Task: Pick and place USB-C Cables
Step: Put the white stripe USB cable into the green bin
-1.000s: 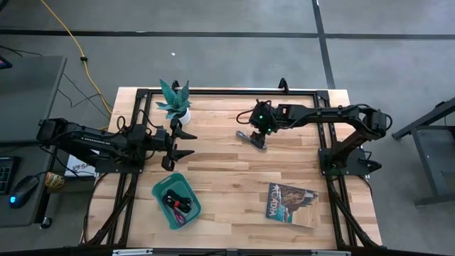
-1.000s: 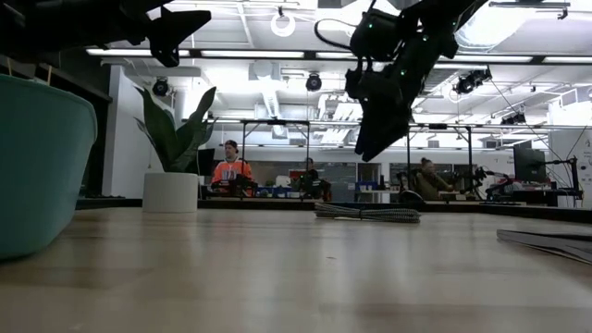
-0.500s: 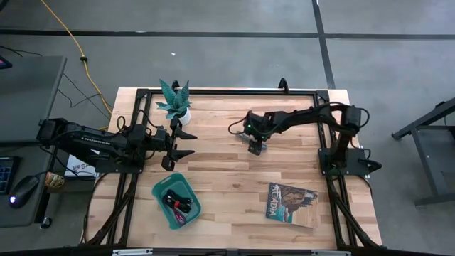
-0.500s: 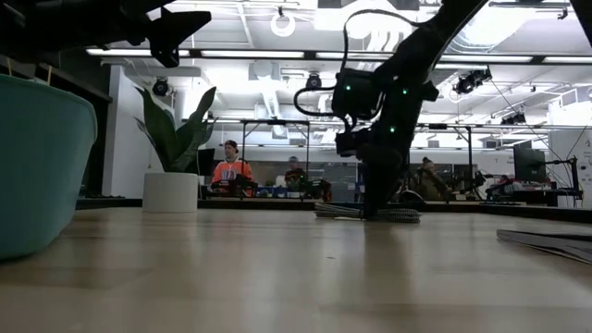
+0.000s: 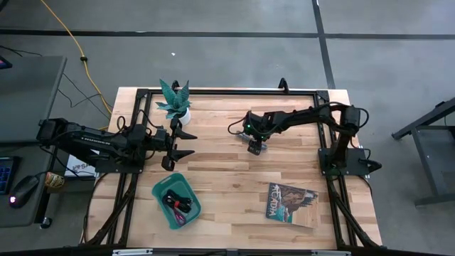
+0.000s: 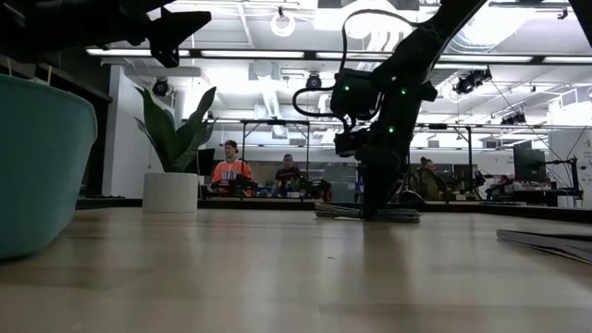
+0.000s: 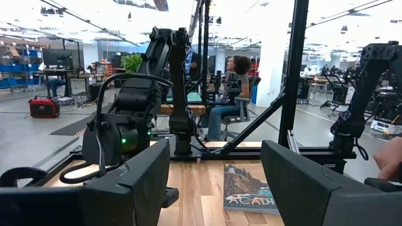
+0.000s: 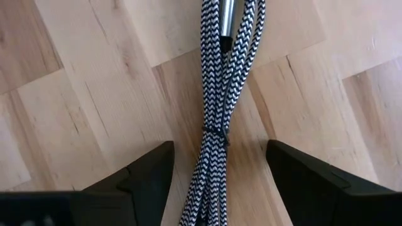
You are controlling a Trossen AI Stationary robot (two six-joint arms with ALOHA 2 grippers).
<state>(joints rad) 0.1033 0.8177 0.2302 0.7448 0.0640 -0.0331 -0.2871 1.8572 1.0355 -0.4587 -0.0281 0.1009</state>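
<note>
Grey braided cable (image 8: 221, 94) lies on the wood table (image 5: 227, 171), well right of the plant (image 5: 175, 103), and the right gripper (image 5: 254, 146) has dropped onto it, fingers wide and straddling the bundle without holding it, so a grasp looks imminent.

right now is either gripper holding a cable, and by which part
Nothing is held. The right gripper is open, its fingers down on either side of the grey braided cable near its tie. The left gripper waits open, empty.
</note>
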